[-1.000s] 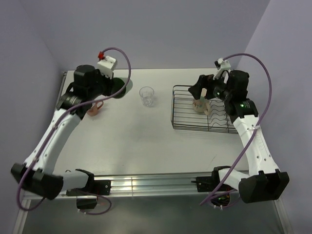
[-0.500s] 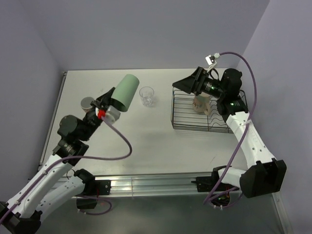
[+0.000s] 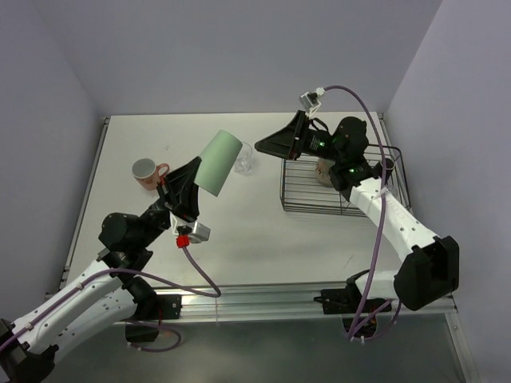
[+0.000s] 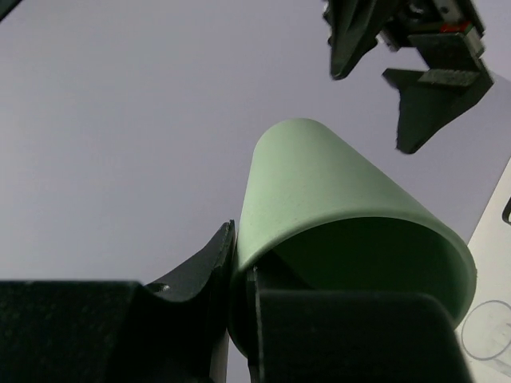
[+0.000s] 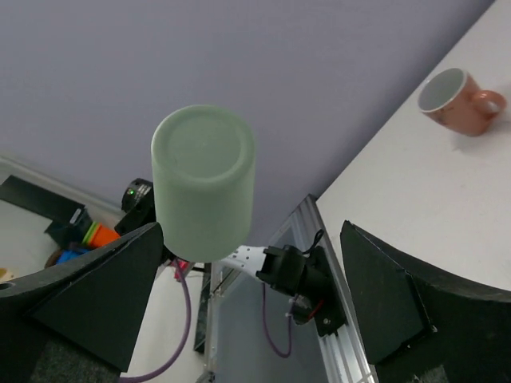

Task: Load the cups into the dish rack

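Aloft, left hand (image 3: 196, 179) clamps green tumbler (image 3: 219, 163) at rim, right hand (image 3: 267, 147) gaping opposite

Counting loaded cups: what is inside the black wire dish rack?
A cream patterned mug sits in the black wire dish rack, near its far left. The right arm covers the rack's far middle, so anything beneath it cannot be seen.

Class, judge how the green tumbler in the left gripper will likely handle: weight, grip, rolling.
The tumbler looks like thin matte plastic, so probably light and not fragile. The left gripper pinches only its rim wall, so it may pivot if jolted. Round, tapered sides suggest it would roll in a curve if laid down.
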